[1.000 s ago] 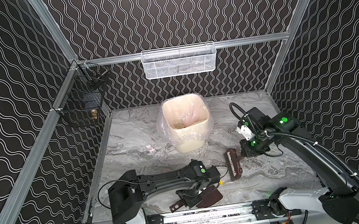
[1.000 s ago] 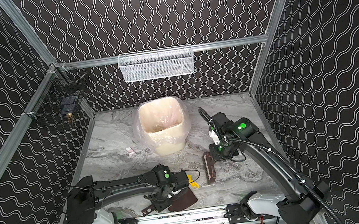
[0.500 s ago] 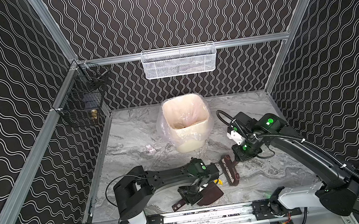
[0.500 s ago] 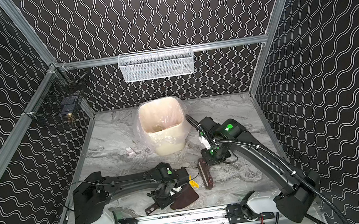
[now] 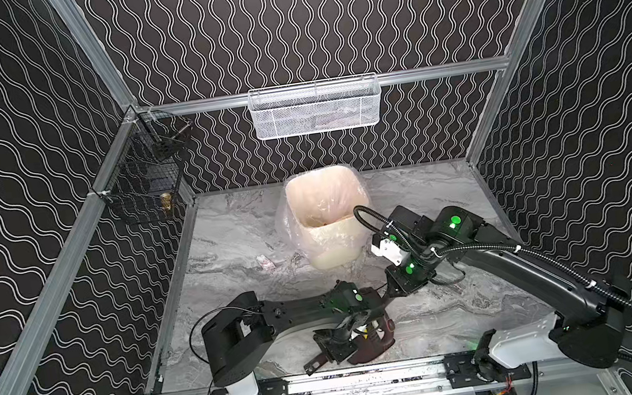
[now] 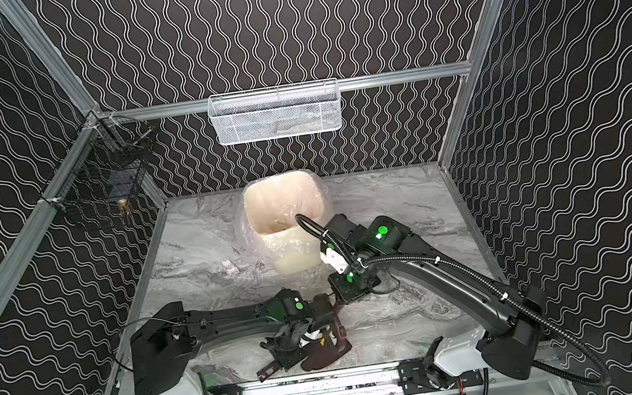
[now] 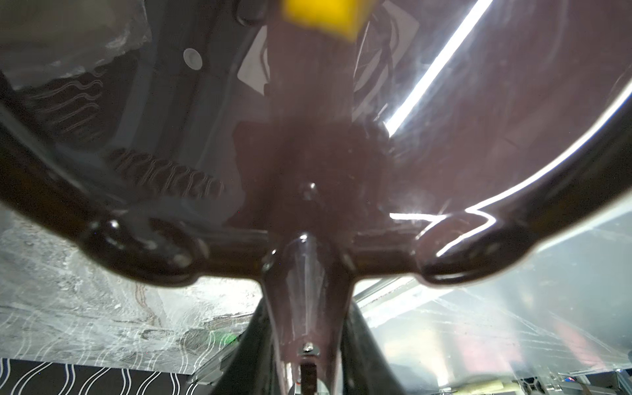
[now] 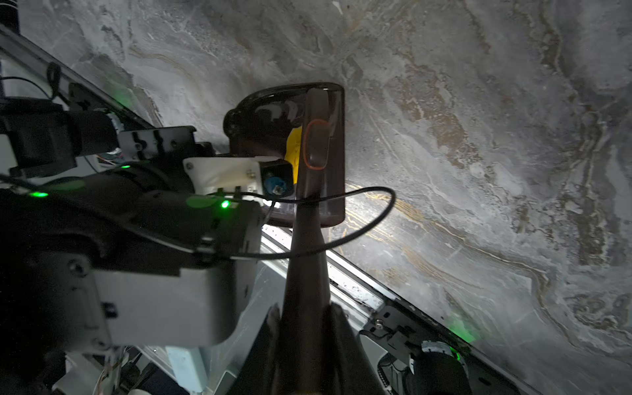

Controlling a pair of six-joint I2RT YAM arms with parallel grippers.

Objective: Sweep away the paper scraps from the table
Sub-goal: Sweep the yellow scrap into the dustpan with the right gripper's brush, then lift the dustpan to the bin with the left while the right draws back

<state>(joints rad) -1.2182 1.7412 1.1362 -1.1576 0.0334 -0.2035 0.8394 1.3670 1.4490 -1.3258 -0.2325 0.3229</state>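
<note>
My left gripper [image 5: 337, 346] [image 7: 307, 345] is shut on the handle of a dark maroon dustpan [image 5: 375, 347] [image 7: 461, 102] that lies on the table [image 5: 467, 303] near its front rail. A yellow paper scrap [image 8: 292, 147] [image 7: 319, 13] lies inside the pan. My right gripper [image 5: 392, 292] [image 8: 304, 335] is shut on the handle of a dark brown brush [image 8: 318, 143], whose head stands at the dustpan's [image 8: 260, 116] mouth, against the yellow scrap. A white printed paper scrap [image 5: 265, 261] [image 6: 230, 266] lies apart on the table, left of the bin.
A cream bin [image 5: 330, 251] with a clear liner stands at the middle back of the table, close behind the right arm. A white mesh basket [image 5: 316, 108] hangs on the back rail. A black wire basket [image 5: 144, 185] hangs on the left rail.
The right arm has swung left with the brush, bringing its head from the open table to the dustpan's mouth. The left arm and the dustpan came down slightly.
</note>
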